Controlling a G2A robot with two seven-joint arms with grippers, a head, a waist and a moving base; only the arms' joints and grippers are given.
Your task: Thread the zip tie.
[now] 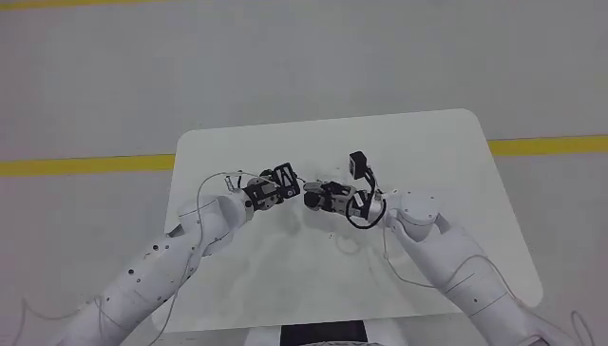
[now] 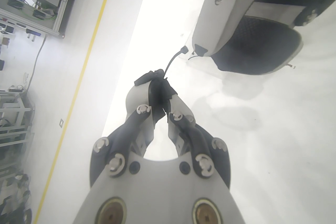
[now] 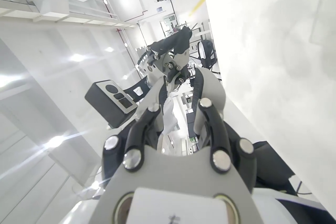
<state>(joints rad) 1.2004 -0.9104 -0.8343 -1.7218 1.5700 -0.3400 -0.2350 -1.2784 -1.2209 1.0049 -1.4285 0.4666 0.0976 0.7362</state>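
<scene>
Closest up is the left pincer (image 2: 158,83), squeezed tight on a black zip tie (image 2: 173,59). One end of the tie is stuck between its fingertips. The rest pokes out in a little curve toward the right pincer (image 3: 182,83). The tie's far end has a small block on it, and that block sits just beside the tip of one right finger. I cannot tell if they touch. The right pincer is spread apart, and I see nothing held in it. Both pincers hang close together, tip to tip, above the middle of the white tabletop (image 1: 427,156).

I think the job has only just started. The tie is picked up and held in the air, so that part is done. But it looks like one bent strip with no loop. I think the tail has yet to go through the block and be pulled tight.
</scene>
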